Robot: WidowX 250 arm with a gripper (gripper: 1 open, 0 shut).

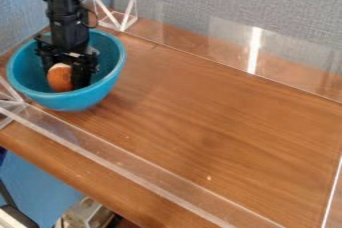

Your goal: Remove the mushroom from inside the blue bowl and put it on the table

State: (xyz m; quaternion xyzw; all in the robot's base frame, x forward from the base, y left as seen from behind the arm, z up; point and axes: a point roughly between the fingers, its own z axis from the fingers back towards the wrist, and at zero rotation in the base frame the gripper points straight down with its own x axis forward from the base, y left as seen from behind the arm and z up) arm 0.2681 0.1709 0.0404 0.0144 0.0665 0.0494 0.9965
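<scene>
The blue bowl point(104, 84) sits at the left end of the table point(214, 112), close to the left acrylic wall. Inside it lies the mushroom point(60, 75), its orange-brown cap facing the camera. My gripper point(63, 72) reaches straight down into the bowl, and its black fingers point(83, 69) sit tight against both sides of the mushroom. The mushroom is still low in the bowl, and its stem is hidden.
Low clear acrylic walls point(254, 42) border the tabletop at the back, left and front. A triangular brace point(120, 17) is behind the bowl by the grey back wall. Brown wood stretches to the right of the bowl.
</scene>
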